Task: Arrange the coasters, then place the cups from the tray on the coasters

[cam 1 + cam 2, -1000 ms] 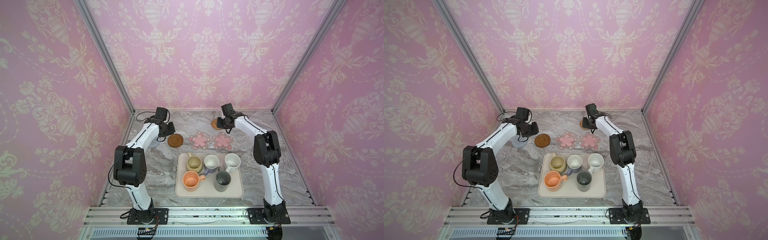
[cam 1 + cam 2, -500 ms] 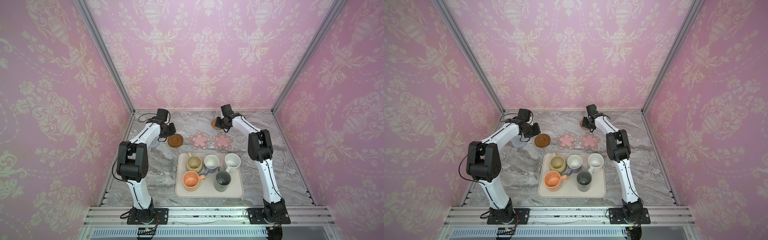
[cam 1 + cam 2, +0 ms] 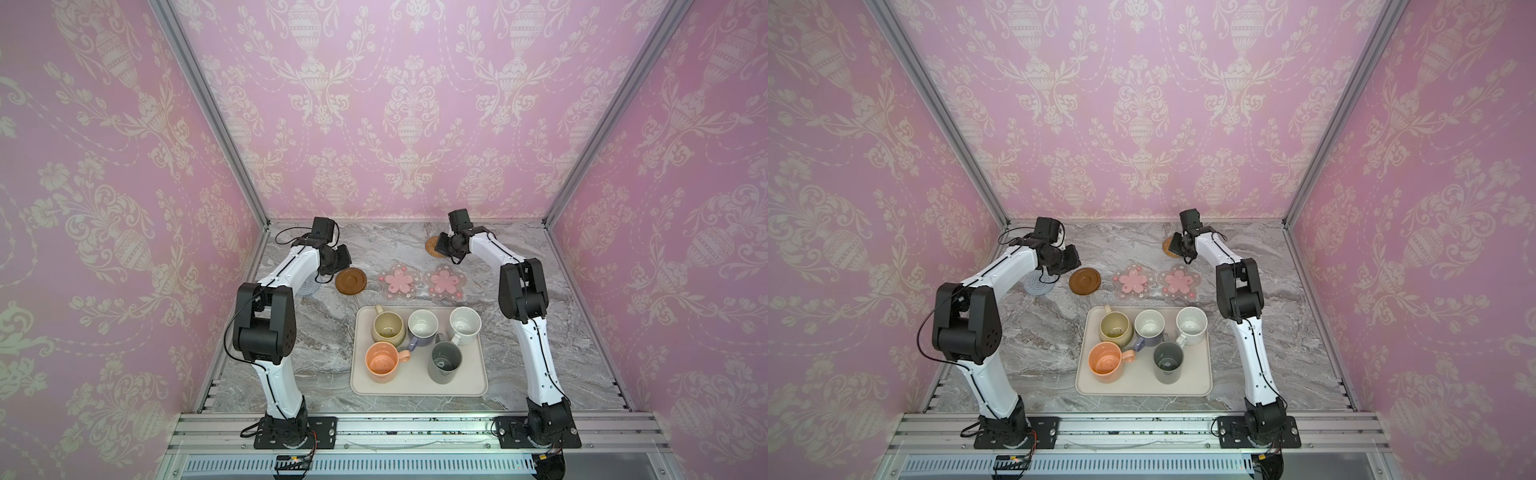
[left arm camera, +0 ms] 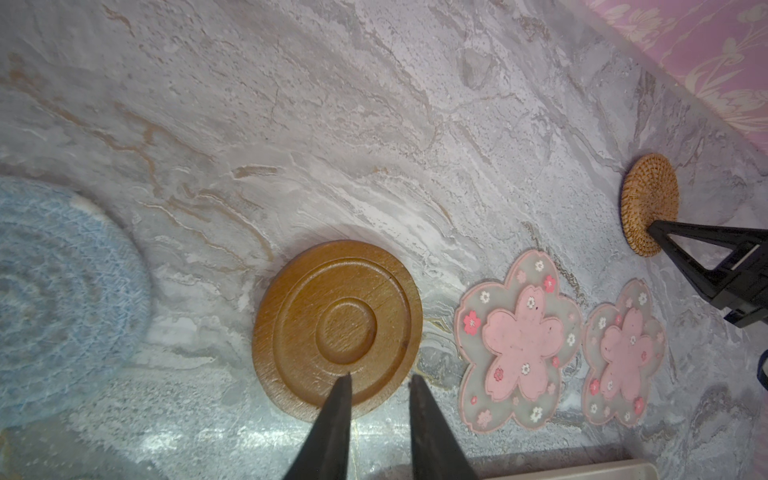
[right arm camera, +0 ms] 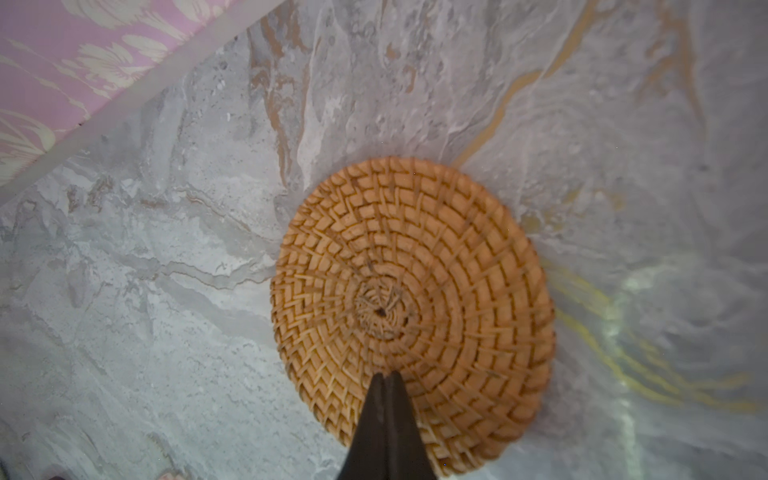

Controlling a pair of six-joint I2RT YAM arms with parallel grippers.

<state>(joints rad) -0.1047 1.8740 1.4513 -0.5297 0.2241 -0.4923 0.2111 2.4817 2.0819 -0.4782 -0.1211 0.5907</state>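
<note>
Conceivably, rattan coaster (image 5: 411,307) is lost when dragged by clenched right gripper (image 5: 384,376); left gripper (image 4: 380,378) is parted, empty.

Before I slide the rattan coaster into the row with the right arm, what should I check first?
1. Right gripper jaws shut over the rattan coaster: ok.
2. Rattan coaster in line with the pink coasters: not ok, it lies farther back.
3. Left gripper out of the likely path, at the brown coaster: ok.
4. Left jaws clear of the brown coaster: ok.
5. Cups all upright in the tray: ok.
</note>
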